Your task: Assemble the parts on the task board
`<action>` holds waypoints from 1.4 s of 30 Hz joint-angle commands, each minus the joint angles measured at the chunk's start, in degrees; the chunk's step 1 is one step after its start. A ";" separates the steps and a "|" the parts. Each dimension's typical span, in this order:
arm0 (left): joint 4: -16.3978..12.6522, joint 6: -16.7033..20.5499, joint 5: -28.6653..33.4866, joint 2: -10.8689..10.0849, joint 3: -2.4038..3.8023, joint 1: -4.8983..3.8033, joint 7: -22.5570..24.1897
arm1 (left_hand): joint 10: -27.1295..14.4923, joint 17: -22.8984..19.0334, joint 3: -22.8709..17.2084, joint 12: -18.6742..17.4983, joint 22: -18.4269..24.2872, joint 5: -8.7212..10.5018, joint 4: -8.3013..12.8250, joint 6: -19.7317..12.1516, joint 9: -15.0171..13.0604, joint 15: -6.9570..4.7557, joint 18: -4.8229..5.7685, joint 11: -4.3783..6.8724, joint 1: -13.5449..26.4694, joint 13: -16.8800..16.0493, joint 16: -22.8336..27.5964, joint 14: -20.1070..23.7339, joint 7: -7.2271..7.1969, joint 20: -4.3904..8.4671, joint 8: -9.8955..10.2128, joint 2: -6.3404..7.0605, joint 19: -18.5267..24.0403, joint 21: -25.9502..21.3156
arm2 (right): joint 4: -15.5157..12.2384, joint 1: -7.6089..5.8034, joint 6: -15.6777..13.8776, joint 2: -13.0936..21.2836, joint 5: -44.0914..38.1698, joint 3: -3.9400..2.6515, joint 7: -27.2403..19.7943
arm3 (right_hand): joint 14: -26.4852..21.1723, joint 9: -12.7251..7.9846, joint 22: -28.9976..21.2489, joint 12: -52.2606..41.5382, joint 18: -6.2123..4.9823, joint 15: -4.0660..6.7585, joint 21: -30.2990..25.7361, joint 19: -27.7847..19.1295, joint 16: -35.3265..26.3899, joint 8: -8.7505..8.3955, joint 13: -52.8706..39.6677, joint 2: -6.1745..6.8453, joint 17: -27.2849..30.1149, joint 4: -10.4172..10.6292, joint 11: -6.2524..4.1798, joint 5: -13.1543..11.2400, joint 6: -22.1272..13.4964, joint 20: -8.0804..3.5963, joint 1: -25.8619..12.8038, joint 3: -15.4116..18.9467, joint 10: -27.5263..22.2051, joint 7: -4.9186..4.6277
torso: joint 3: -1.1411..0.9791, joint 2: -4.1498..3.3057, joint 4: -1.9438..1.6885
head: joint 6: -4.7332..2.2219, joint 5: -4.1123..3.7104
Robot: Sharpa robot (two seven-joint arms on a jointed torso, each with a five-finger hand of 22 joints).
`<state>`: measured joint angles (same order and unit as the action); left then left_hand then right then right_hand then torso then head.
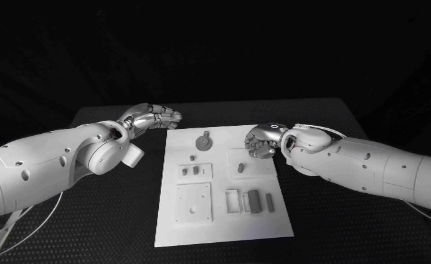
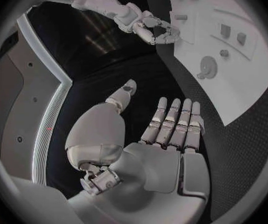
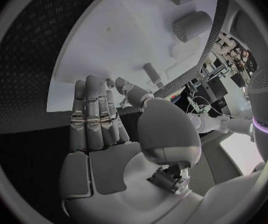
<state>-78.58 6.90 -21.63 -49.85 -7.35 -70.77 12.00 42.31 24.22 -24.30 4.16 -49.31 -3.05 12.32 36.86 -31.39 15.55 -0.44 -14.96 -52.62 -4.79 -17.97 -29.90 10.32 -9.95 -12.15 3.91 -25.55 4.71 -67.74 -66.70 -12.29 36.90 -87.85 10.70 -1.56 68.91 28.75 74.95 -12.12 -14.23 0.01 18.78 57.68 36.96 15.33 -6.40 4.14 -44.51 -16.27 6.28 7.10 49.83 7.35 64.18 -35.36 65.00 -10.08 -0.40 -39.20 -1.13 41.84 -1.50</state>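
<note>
Board (image 1: 225, 214) lies at the worktop's (image 1: 108, 214) centre, stopping short of its near edge, grey parts (image 1: 254, 200) resting on it. Left hand (image 1: 152, 117) hovers off the board's far left corner, fingers apart, holding nothing. Right hand (image 1: 264, 141) hangs over the board's right edge, fingers partly curled, empty.

light: dim, dark surround | glare: task board (image 1: 225, 214) bright white | wrist views: fisheye bending, dark vignette rim
</note>
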 commanded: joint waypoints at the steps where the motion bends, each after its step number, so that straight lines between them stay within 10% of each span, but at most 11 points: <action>1: -0.11 -0.98 0.43 0.08 0.04 -0.03 0.82 | 0.10 0.09 0.01 -0.13 0.08 -0.31 0.37 0.54 -0.06 0.08 -1.09 -0.35 -0.03 0.10 -0.32 -0.40 3.09 0.01 -0.31 -0.61 -0.59 0.04 | 0.35 0.78 2.48 -0.31 -2.70 0.82 1.26 | 0.62 -0.08 0.96 0.18 -0.77 0.10 0.45 0.76 0.62 0.36 -0.27 -0.55 -0.35 -0.28 -0.08 0.16 0.64 -0.09 0.07 0.11 0.83 0.09 | -0.03 0.01 0.06 | 0.25 0.06; 15: -0.01 -0.78 0.43 0.02 0.04 -0.03 0.70 | 0.27 0.22 0.08 -0.13 0.18 -0.21 0.69 0.87 -0.06 -0.05 -1.18 -0.34 -0.05 0.26 -0.56 -0.88 3.23 0.07 -0.52 -0.58 -0.93 0.04 | -0.31 1.06 -0.11 -0.56 -8.71 3.11 2.64 | 1.25 0.05 1.21 0.07 -0.77 0.83 0.99 2.02 2.12 1.23 -1.88 0.13 -1.13 -0.24 -0.88 0.18 2.34 -0.65 0.12 0.30 2.97 0.87 | -0.08 0.04 0.13 | 0.73 0.38; 42: 0.19 -0.33 0.21 -0.25 0.04 -0.03 0.82 | 0.24 0.33 0.30 -0.20 0.41 -0.08 1.72 -0.25 0.27 -0.16 -1.21 -0.39 -0.34 0.61 -0.68 -1.29 2.75 0.16 -0.06 -0.29 -1.45 -0.08 | -0.25 2.65 -2.83 -0.37 -13.75 3.47 4.38 | 3.80 0.54 1.33 0.16 -0.77 2.02 2.88 4.91 3.89 2.49 -4.14 0.08 -1.57 -0.42 -2.09 0.17 5.14 -2.04 1.86 0.17 5.94 2.07 | -0.06 0.01 0.09 | 1.32 0.17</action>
<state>-78.33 6.81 -21.59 -50.14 -7.35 -70.77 12.01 42.39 24.47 -24.02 4.16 -48.95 -3.05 13.57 36.82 -31.14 15.36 -1.33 -15.04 -52.62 -4.26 -18.41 -30.93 10.30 -9.73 -12.37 3.91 -26.55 4.71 -68.39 -65.61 -20.85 36.25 -99.62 13.08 1.69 72.30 29.25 74.92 -12.19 -14.22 2.16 21.31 62.26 40.59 17.64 -10.30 4.23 -46.05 -16.44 4.10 7.10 54.59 5.23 65.67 -35.19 70.54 -7.92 -0.48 -39.18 -1.05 43.09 -1.36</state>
